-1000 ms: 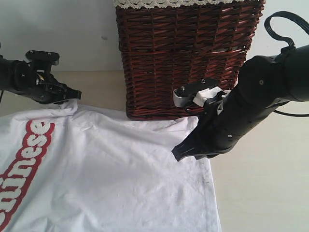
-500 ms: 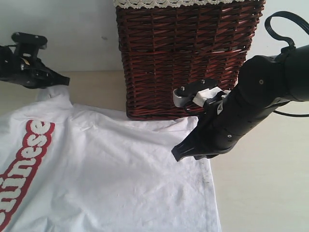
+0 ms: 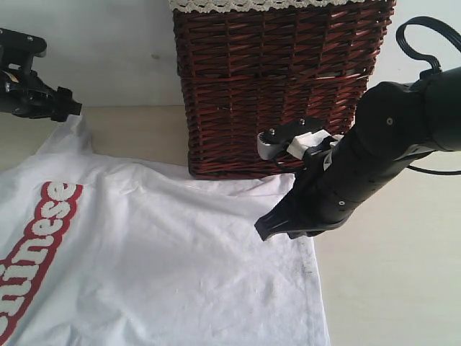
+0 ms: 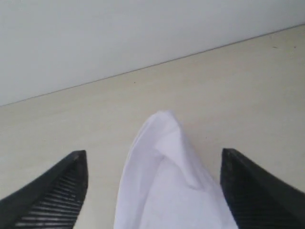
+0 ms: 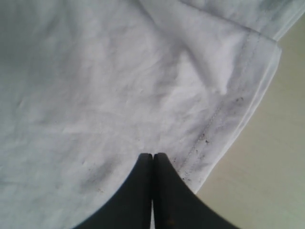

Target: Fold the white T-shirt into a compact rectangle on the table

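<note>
The white T-shirt (image 3: 166, 259) lies spread on the table (image 3: 389, 274), its red-edged lettering (image 3: 43, 223) at the left. One corner rises in a peak toward my left gripper (image 3: 72, 109) at the far left. In the left wrist view that gripper (image 4: 153, 153) is open, and the peak of the shirt (image 4: 167, 181) lies loose between its wide-apart fingers. My right gripper (image 3: 261, 231) is shut, its tips held above the shirt near the right hem. In the right wrist view the gripper (image 5: 153, 156) shows nothing between its tips, with the shirt (image 5: 95, 86) under them.
A dark wicker basket (image 3: 274, 79) with cream lace trim stands at the back, just behind the shirt's far edge and close to my right arm. The pale wall (image 4: 119, 33) rises behind the table. Bare tabletop (image 5: 276, 157) lies right of the hem.
My left gripper has drawn back to the left and upward, and the shirt corner has stretched out after it into a peak. The right arm has stayed put.
</note>
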Robot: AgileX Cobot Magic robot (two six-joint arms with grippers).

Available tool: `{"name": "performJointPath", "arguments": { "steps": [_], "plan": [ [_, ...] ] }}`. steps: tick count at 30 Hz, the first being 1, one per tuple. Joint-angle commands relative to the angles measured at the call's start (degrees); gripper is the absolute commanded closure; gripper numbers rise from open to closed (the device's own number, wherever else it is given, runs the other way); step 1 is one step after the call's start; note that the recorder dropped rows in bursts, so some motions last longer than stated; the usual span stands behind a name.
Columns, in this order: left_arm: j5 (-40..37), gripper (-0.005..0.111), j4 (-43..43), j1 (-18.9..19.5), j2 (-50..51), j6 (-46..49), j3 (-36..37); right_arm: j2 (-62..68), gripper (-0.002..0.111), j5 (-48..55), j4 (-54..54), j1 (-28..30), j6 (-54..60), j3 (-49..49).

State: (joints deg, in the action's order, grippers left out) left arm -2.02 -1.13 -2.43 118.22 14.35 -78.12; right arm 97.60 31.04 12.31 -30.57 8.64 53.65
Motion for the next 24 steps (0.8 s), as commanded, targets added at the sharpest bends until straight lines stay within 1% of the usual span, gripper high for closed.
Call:
{"name": "performJointPath", "arguments": {
  "steps": [1,3,4,5,6,7,8,9,10,11,12,14,16,18,19,21,24],
  "plan": [
    [-1.9,0.027,0.1,0.0,-1.6,-0.5,0.1,-0.5,0.108,-0.4,0.1,-0.1,0.7,-0.1],
    [-4.9,0.033,0.1,0.0,-2.2,-2.8,0.1,-0.5,0.108,-0.4,0.1,-0.1,0.7,-0.1],
    [-7.7,0.039,0.1,0.0,-2.3,-4.0,0.1,-0.5,0.108,-0.4,0.1,-0.1,0.7,-0.1],
    [-12.6,0.050,0.1,0.2,-2.3,-4.6,0.1,-0.5,0.108,-1.2,0.1,-0.1,1.5,-0.1],
    [-15.8,0.058,0.2,0.2,-2.0,-4.6,0.1,-0.5,0.108,-1.7,0.1,-0.1,1.8,-0.1],
    [-22.1,0.074,0.2,0.2,-1.6,-4.5,0.1,0.1,0.108,-2.7,-0.6,-0.1,1.8,-0.1],
    [-26.1,0.085,0.3,0.2,-1.5,-4.3,0.1,0.7,0.108,-2.7,-1.7,-0.1,1.4,-0.1],
    [-30.8,0.101,0.5,0.2,-1.8,-4.2,0.2,2.4,0.108,-2.4,-3.7,-0.1,-0.5,-0.1],
    [-34.7,0.106,1.1,0.4,-2.2,-4.0,0.2,3.5,0.108,-1.9,-5.2,-0.1,-1.9,-0.1],
    [-38.8,0.107,2.0,0.8,-3.4,-4.1,0.9,5.4,0.108,-1.3,-7.2,0.0,-3.7,-0.1],
    [-39.8,0.107,2.1,1.4,-4.7,-4.3,2.3,6.1,0.108,-1.3,-7.5,0.1,-4.1,-0.1],
    [-37.8,0.107,2.1,4.7,-9.1,-9.3,9.6,7.4,0.108,-1.6,-7.7,1.7,-4.2,-0.1],
    [-38.3,0.107,2.1,6.9,-9.6,-10.1,14.8,8.1,0.108,-1.7,-7.6,3.1,-4.2,-0.1],
    [-38.4,0.107,2.2,8.3,-8.2,-11.9,18.8,8.6,0.108,-1.7,-5.9,3.7,-4.2,-0.1],
    [-38.4,0.107,2.4,8.6,-7.6,-11.9,19.7,8.6,0.108,-1.7,-5.4,3.7,-4.1,-0.1],
    [-39.1,0.107,7.2,8.8,-6.6,-16.0,20.1,8.6,0.108,-0.7,-4.9,3.6,-3.8,-0.1],
    [-40.4,0.107,20.4,8.8,-6.6,-28.0,20.1,8.6,0.108,-1.2,-4.7,3.3,-3.4,-1.1]
  ]
}}
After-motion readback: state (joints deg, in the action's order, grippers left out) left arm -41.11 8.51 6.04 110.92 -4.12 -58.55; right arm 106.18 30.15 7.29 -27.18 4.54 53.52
